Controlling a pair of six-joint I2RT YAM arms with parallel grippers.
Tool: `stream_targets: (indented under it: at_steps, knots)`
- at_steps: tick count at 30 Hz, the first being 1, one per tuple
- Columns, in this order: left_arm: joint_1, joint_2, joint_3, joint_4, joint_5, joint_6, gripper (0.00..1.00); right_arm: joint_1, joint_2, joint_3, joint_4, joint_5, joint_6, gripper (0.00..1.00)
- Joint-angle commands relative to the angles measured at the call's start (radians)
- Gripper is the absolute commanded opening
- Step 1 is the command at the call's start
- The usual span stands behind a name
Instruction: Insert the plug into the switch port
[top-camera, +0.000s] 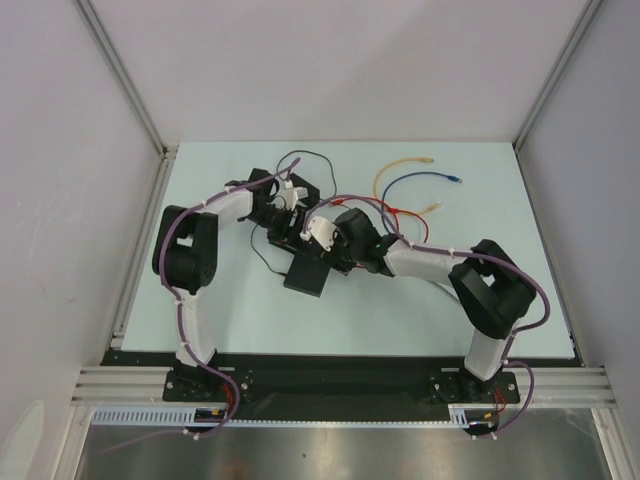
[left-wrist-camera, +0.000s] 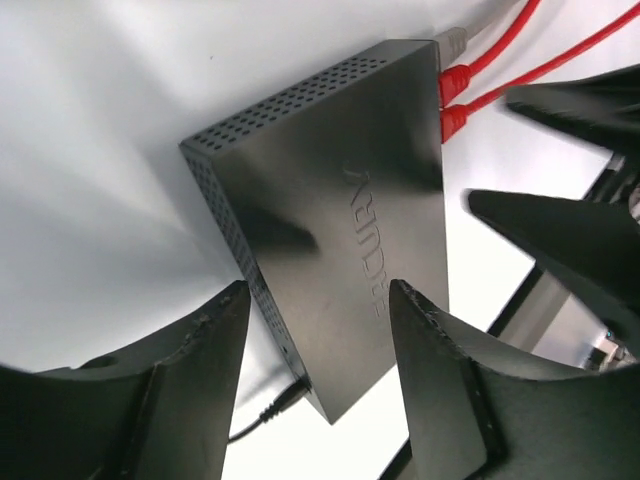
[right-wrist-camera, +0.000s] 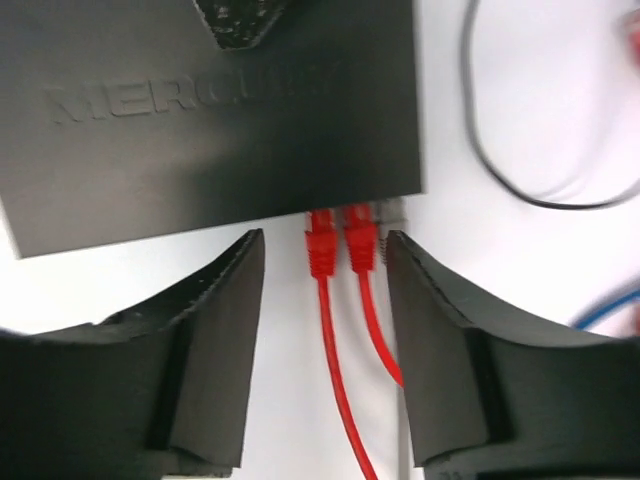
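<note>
With the red plugs (right-wrist-camera: 322, 248) apparently seated in the switch ports (right-wrist-camera: 340, 210) and the right hand (right-wrist-camera: 325, 245) spread around them, a finger catching a red cable (right-wrist-camera: 340, 380) on withdrawal could yank one loose, or the left hand (left-wrist-camera: 318, 300), spread astride the black switch (left-wrist-camera: 330, 200), could shove it.

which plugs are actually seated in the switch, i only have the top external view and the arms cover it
Observer: In the right wrist view two red plugs sit side by side in the switch edge, a grey plug beside them.
Operator: is the right gripper holding one
Observer: No, the right gripper is open, the red plugs between its fingers.
Operator: and the left
Observer: The left gripper is open over the switch end away from those plugs, where a thin black cord enters its vented side.
</note>
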Motion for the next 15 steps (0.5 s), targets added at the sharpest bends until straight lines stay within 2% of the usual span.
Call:
stream_targets:
  at_steps: [1, 4, 9, 11, 15]
  knots:
    - [0.039, -0.091, 0.057, -0.033, 0.060, -0.005, 0.64, -0.019, -0.124, 0.011, 0.001, -0.038, 0.043, 0.57]
    - [0.063, -0.138, 0.077, -0.039, 0.047, 0.020, 0.66, -0.055, -0.151, 0.068, -0.074, -0.064, 0.104, 0.61]
    - [0.088, -0.224, 0.096, -0.025, 0.035, 0.043, 0.70, -0.187, -0.169, 0.187, -0.192, -0.142, 0.193, 0.77]
    - [0.088, -0.252, 0.093, 0.013, 0.031, 0.043, 0.71, -0.239, -0.164, 0.227, -0.215, -0.145, 0.223, 0.78]
    - [0.088, -0.304, 0.080, 0.096, 0.041, 0.011, 0.71, -0.388, -0.094, 0.364, -0.307, -0.069, 0.232, 0.72]
